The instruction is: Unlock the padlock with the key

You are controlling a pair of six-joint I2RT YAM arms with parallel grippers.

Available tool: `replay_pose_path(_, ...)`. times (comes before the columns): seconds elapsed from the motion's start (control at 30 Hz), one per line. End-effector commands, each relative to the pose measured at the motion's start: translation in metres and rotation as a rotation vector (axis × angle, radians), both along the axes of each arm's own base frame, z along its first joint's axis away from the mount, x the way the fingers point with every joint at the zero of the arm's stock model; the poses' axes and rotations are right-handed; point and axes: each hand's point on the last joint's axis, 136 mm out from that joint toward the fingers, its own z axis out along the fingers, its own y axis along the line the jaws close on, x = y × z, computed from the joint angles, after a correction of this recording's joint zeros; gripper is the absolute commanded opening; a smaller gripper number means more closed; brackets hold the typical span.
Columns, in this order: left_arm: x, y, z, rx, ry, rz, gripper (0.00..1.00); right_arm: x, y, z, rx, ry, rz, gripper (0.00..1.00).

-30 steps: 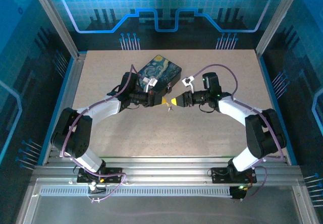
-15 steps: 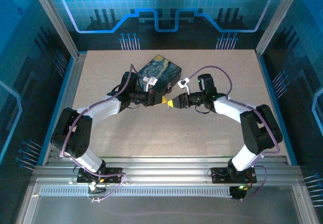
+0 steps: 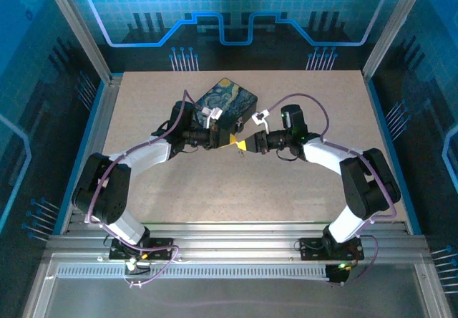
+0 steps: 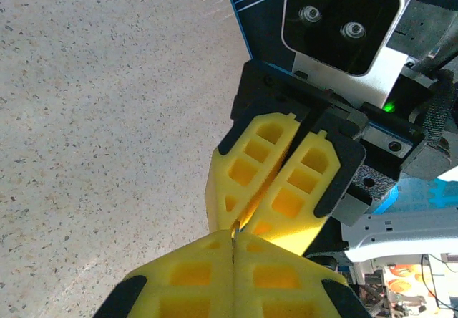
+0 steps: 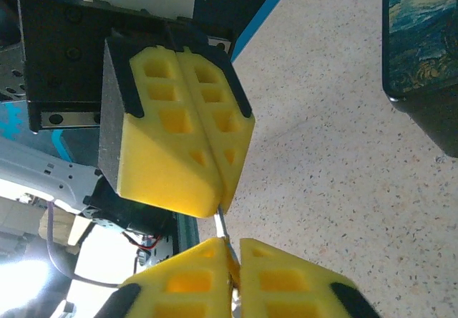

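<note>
A thin silver key (image 5: 222, 223) spans the small gap between my two grippers, which meet tip to tip above the middle of the table. My left gripper (image 4: 235, 238) is shut on one end of the key (image 4: 235, 227). My right gripper (image 5: 233, 252) is closing on the other end. From above, the left gripper (image 3: 230, 142) and right gripper (image 3: 244, 145) touch noses, and a small metal bit (image 3: 242, 152) shows just below them. The padlock is hidden.
A dark box with a blue and yellow painted lid (image 3: 227, 99) lies just behind the left gripper; its corner (image 5: 422, 60) is close to the right gripper. The speckled tabletop (image 3: 300, 189) has metal rails along its left and right edges.
My right arm has moved left until its fingertips meet the left gripper's, and its jaws are closing on the key. The left arm has stayed still and shut.
</note>
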Motion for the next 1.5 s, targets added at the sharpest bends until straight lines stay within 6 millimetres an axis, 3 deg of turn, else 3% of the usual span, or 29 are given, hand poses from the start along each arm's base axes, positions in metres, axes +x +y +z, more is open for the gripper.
replay_pose_path(0.0, 0.002, 0.004, 0.002, -0.022, -0.011, 0.011, 0.00, -0.009, 0.005, -0.001, 0.040, -0.008, 0.038, 0.02)
replay_pose_path(0.1, 0.004, 0.007, 0.000, -0.019, -0.005, 0.024, 0.00, -0.010, 0.003, 0.001, 0.063, -0.010, 0.029, 0.00)
replay_pose_path(0.2, 0.006, 0.009, -0.003, -0.005, -0.001, 0.036, 0.06, -0.009, 0.000, 0.001, 0.055, -0.019, 0.003, 0.00)
replay_pose_path(0.23, 0.006, 0.010, -0.004, 0.003, 0.001, 0.044, 0.12, -0.009, -0.002, -0.001, 0.041, -0.017, -0.005, 0.00)
replay_pose_path(0.33, 0.014, 0.014, -0.009, 0.047, 0.004, 0.097, 0.46, -0.007, -0.009, -0.011, -0.020, 0.000, -0.028, 0.00)
replay_pose_path(0.43, 0.022, 0.021, -0.018, 0.118, 0.024, 0.157, 0.56, -0.006, -0.021, -0.022, -0.083, 0.027, -0.065, 0.00)
replay_pose_path(0.7, 0.040, 0.007, -0.042, 0.244, 0.066, 0.228, 0.62, 0.020, -0.071, -0.041, -0.234, 0.049, -0.279, 0.00)
replay_pose_path(0.9, 0.055, -0.009, -0.051, 0.377, 0.048, 0.305, 0.64, 0.027, -0.090, -0.047, -0.311, 0.054, -0.357, 0.00)
replay_pose_path(1.2, 0.075, 0.023, -0.088, 0.591, 0.145, 0.489, 0.65, 0.033, -0.107, -0.048, -0.353, 0.062, -0.427, 0.00)
replay_pose_path(1.47, 0.090, 0.080, -0.103, 0.704, 0.155, 0.641, 0.66, 0.032, -0.106, -0.044, -0.359, 0.059, -0.412, 0.00)
